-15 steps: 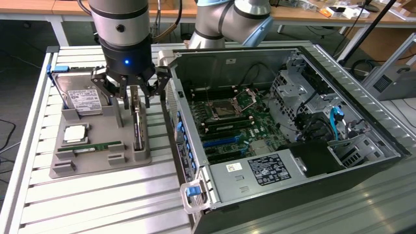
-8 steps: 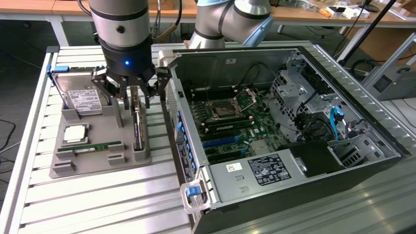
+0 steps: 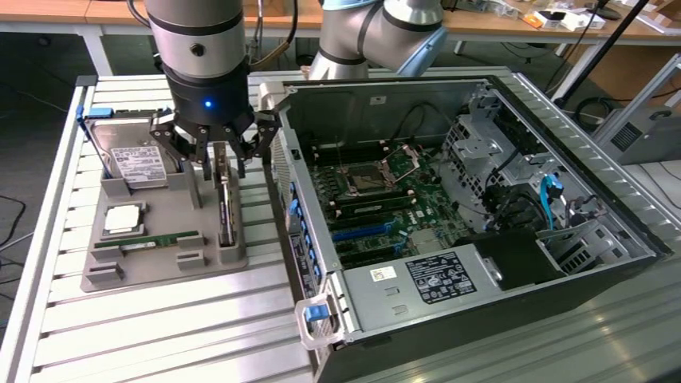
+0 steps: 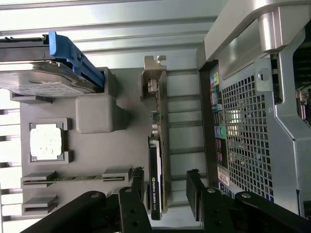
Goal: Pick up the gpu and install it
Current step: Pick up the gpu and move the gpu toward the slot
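Currently the scene stands as follows:

- The gripper (image 3: 222, 167) is lowered over the grey holder tray (image 3: 159, 267), its jaws spread wide and grasping nothing.
- The gpu (image 3: 226, 209) stands on its long edge in a slot of that tray, near the tray's edge that faces the open computer case (image 3: 511, 263).
- In the wrist view, the fingers (image 4: 194, 191) straddle the gpu (image 4: 156, 162), one toward the case and one toward the tray's middle. A clear gap shows on the case side.
- The card's silver bracket (image 4: 154, 73) sits at the end away from the gripper.
- A hard drive (image 3: 139, 163) in a blue-handled caddy, a CPU (image 3: 123, 217) and a green RAM stick (image 3: 159, 239) also sit in the tray.
- Inside the case, the motherboard (image 3: 383, 191) lies exposed.
- The tray and case rest on a slatted metal table (image 3: 159, 335).
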{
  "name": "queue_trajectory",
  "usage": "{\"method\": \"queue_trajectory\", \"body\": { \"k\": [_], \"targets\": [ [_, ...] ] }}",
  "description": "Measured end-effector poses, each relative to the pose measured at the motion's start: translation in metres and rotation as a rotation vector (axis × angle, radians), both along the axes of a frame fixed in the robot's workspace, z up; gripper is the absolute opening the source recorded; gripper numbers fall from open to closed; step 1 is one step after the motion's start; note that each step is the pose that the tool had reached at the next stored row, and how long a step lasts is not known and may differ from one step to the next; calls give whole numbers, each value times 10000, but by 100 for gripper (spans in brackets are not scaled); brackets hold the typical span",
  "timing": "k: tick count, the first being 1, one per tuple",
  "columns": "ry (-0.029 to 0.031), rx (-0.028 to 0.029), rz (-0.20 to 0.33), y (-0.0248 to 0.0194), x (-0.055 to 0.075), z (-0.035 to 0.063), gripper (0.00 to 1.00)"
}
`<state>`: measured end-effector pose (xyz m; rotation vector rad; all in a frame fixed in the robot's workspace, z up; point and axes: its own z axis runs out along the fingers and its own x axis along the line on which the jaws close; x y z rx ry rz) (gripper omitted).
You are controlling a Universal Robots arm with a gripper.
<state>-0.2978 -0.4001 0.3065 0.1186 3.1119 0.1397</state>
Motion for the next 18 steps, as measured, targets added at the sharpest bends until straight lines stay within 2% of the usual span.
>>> {"method": "queue_trajectory", "body": {
  "k": [18],
  "targets": [
    [-1, 0, 1, 0, 0, -55, 48]
  ]
}}
